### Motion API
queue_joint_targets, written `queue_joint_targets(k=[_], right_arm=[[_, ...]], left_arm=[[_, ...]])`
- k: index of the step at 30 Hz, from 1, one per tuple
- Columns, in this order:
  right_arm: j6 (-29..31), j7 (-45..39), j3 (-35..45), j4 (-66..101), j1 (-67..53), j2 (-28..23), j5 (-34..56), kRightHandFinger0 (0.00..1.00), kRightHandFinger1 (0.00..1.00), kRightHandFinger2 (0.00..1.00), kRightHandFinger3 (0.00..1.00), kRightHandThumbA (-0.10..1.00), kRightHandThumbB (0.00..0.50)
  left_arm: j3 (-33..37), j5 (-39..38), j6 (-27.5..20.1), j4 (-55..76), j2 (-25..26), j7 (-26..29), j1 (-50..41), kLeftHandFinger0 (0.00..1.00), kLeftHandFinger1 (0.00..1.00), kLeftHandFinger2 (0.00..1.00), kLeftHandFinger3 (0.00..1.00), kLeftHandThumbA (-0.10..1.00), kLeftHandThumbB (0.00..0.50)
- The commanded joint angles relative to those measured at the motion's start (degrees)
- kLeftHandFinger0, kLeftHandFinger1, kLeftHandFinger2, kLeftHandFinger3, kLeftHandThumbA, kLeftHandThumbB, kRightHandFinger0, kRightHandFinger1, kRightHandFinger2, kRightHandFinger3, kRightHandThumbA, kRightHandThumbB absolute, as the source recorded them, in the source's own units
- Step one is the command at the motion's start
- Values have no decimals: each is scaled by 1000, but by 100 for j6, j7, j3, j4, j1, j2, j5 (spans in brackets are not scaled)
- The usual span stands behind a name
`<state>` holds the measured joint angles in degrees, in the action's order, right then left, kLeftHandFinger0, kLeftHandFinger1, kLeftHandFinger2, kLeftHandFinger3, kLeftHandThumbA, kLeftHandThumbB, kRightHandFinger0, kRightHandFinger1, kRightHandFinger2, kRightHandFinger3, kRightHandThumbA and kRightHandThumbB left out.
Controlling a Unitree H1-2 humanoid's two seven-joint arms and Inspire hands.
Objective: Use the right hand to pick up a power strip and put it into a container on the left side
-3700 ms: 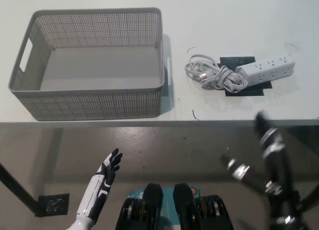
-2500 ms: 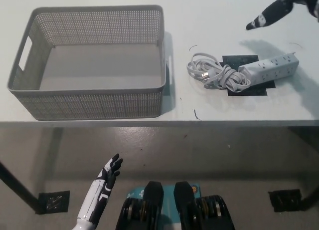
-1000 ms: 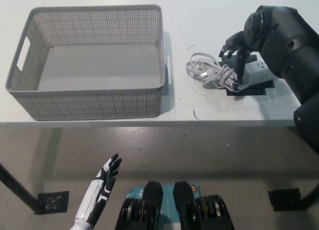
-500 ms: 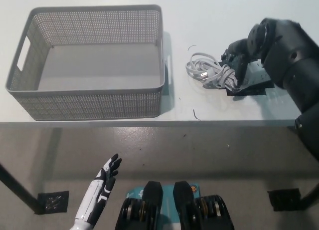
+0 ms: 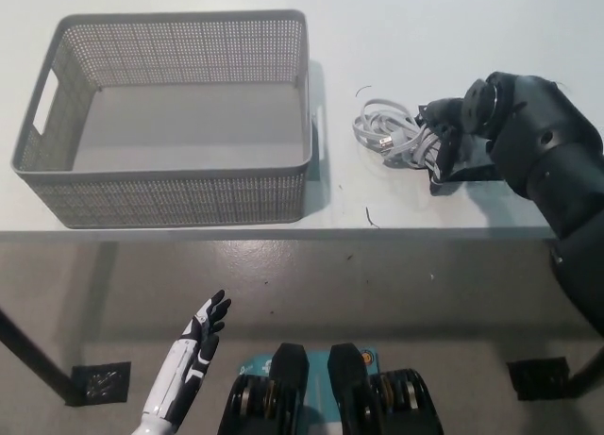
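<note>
Power strip sits on the white counter at its right side, almost wholly hidden under the black right hand; only its coiled grey cord shows clearly, just left of the hand. The hand is down over the strip, but whether it has a firm hold cannot be told. A grey mesh basket stands well to the left. The white left hand hangs low, below the counter edge, fingers spread.

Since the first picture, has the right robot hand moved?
Yes. The right robot hand has gone forward and down over the power strip, right of the basket.
</note>
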<state>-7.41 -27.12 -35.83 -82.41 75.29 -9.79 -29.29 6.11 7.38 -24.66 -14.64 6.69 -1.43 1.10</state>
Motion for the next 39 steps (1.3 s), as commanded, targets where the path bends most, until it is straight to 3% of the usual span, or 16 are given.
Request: queue_joint_targets(k=[1, 2, 3, 4, 5, 6, 8, 10, 14, 20, 24, 27, 28, 30, 33, 39], right_arm=[[10, 2204, -124, -28, -327, 32, -364, 794, 986, 1000, 1000, 419, 205], [150, 2774, -138, 5, -386, -1, -419, 641, 749, 841, 999, 127, 214], [206, 3082, -163, 28, -372, -22, -470, 517, 601, 701, 841, 12, 232], [223, 3274, -200, 43, -357, -32, -524, 487, 565, 659, 781, -24, 234], [429, 3633, -153, 80, -368, -71, -505, 178, 274, 413, 650, -86, 248], [532, 3856, -124, 82, -384, -85, -488, 61, 173, 320, 578, -99, 247], [764, 4113, -96, 95, -387, -107, -468, 2, 72, 229, 581, -100, 217], [776, 4101, -61, 87, -294, -84, -431, 7, 90, 245, 740, -100, 234], [904, 4152, -8, 110, -213, -21, -377, 54, 154, 300, 465, -100, 257], [951, 4394, -106, 105, -98, 15, -489, 249, 335, 418, 562, -100, 244], [1196, 4660, 168, 140, -35, -23, -247, 1, 9, 105, 337, -100, 226], [1652, 4864, 678, 174, -52, -55, 249, 0, 0, 58, 102, -100, 172], [2019, 4871, 1182, 198, -16, -99, 736, 0, 176, 304, 172, -100, 153], [2021, 4771, 1715, 209, 118, -98, 1186, 0, 315, 709, 515, -100, 151], [1782, 4468, 2512, 244, 444, -131, 1712, 6, 404, 798, 782, -100, 152], [1968, 4138, 3599, 329, 734, -258, 2150, 0, 295, 694, 686, -100, 165]], left_arm=[[5, -17, -227, 221, 95, -36, 49, 1000, 1000, 1000, 1000, 1000, 153], [5, -9, -227, 228, 97, -40, 45, 1000, 1000, 1000, 1000, 1000, 153], [-2, -9, -227, 237, 101, -44, 73, 1000, 1000, 1000, 1000, 1000, 152], [-4, -10, -227, 245, 102, -45, 84, 1000, 1000, 1000, 1000, 1000, 151], [-1, -17, -227, 241, 100, -46, 87, 1000, 1000, 1000, 1000, 1000, 148], [7, -5, -227, 237, 105, -36, 92, 1000, 1000, 1000, 1000, 1000, 148], [-5, -15, -227, 241, 93, -54, 85, 1000, 1000, 1000, 1000, 1000, 155], [-12, -11, -227, 247, 101, -49, 126, 1000, 1000, 1000, 1000, 1000, 144], [-16, 95, -227, 269, 112, -18, 120, 1000, 1000, 1000, 1000, 1000, 139], [-31, 76, -227, 255, 97, -1, 144, 1000, 1000, 1000, 1000, 1000, 142], [-23, 50, -227, 251, 115, -17, 148, 1000, 1000, 1000, 1000, 1000, 144], [-20, 83, -227, 263, 114, 7, 146, 1000, 1000, 1000, 1000, 1000, 136], [-17, 76, -227, 266, 116, -1, 144, 1000, 1000, 1000, 1000, 1000, 136], [-18, 49, -227, 265, 121, -14, 160, 1000, 1000, 1000, 1000, 1000, 135], [-29, 68, -227, 257, 125, -30, 184, 1000, 1000, 1000, 1000, 1000, 150], [-25, 75, -227, 267, 120, -12, 167, 1000, 1000, 1000, 1000, 1000, 137]])
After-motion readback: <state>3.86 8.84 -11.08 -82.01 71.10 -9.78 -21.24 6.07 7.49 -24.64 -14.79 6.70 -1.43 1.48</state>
